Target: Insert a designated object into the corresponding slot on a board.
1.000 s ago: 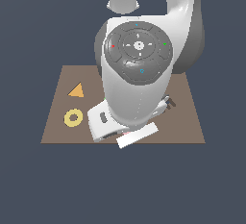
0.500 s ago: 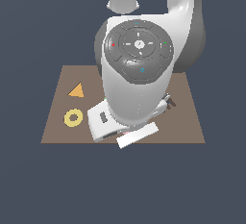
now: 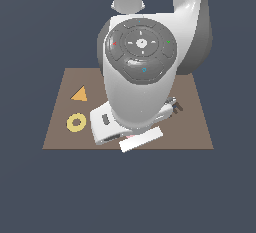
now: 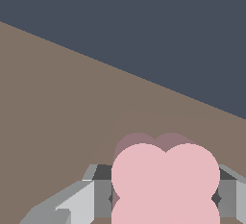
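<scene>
1. Nearest in the wrist view, the pale-pink lobed piece (image 4: 166,182) sits between the two grey fingers (image 4: 98,194) of the gripper (image 4: 166,196). They press on it from either side, so it reads as clamped, lifted just over the brown surface with a faint shadow behind it.
2. In the exterior view the gripper (image 3: 131,136) hangs low over the board (image 3: 197,127), close to the board's near edge and about midway along it. Only a sliver of pink shows under the white hand.
3. Farther along the board, toward the exterior view's left edge, lie the yellow ring (image 3: 76,123) and, beyond it, the orange triangle (image 3: 79,94), both well apart from the gripper.
4. The flower-shaped slot shows in neither view; the arm's bulk covers the board's middle.
5. Risks, as I judge them:
   - The lobes may not line up with the cutout, leaving the piece perched on the rim.
   - Pressing down while misaligned could twist the piece in the grip.
   - Releasing too high could let it bounce aside.
</scene>
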